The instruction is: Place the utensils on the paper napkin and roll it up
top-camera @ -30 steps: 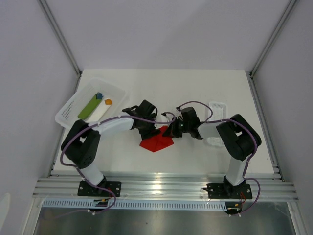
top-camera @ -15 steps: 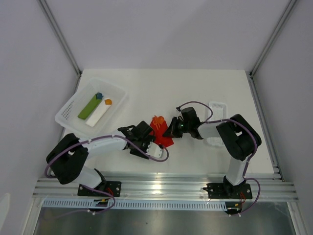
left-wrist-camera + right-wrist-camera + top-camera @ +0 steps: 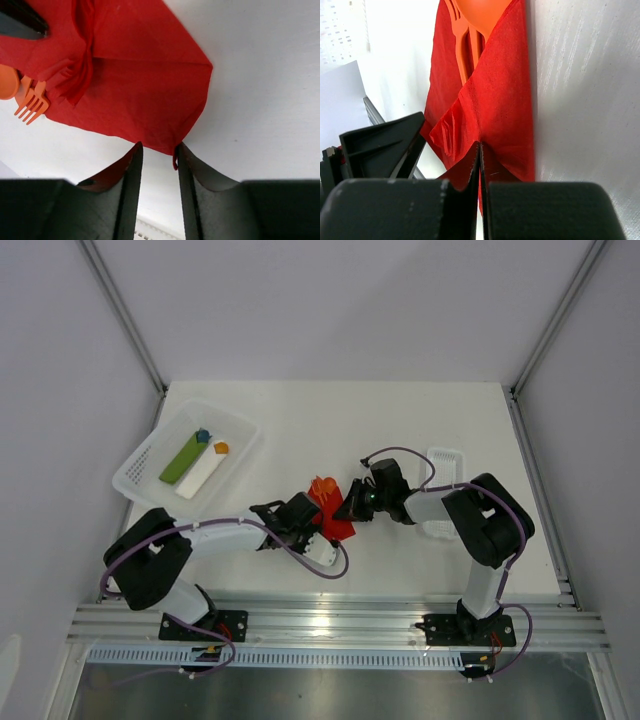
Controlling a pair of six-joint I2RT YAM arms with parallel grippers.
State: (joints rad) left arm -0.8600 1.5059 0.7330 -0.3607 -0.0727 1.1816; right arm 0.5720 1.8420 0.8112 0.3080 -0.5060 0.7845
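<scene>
The red paper napkin point(image 3: 338, 522) lies partly folded at the table's middle, also in the left wrist view point(image 3: 135, 85) and right wrist view point(image 3: 505, 115). The orange utensils point(image 3: 322, 486) stick out of its far end; fork tines point(image 3: 32, 102) and a fork and spoon point(image 3: 467, 45) show. My right gripper point(image 3: 348, 508) is shut on a raised fold of the napkin point(image 3: 480, 146). My left gripper point(image 3: 318, 524) is open at the napkin's near corner, which sits between its fingertips point(image 3: 157, 150) and touches one finger point(image 3: 186, 165).
A white basket point(image 3: 140, 462) at the back left holds a green bar point(image 3: 180, 462), a white block and small orange and blue blocks. A white perforated tray point(image 3: 446, 456) lies behind my right arm. The table's front edge and metal rail run just below the arms.
My left gripper has swung from over the napkin's far left side to its near corner. The napkin has been folded up, and the utensils now show at its far end.
</scene>
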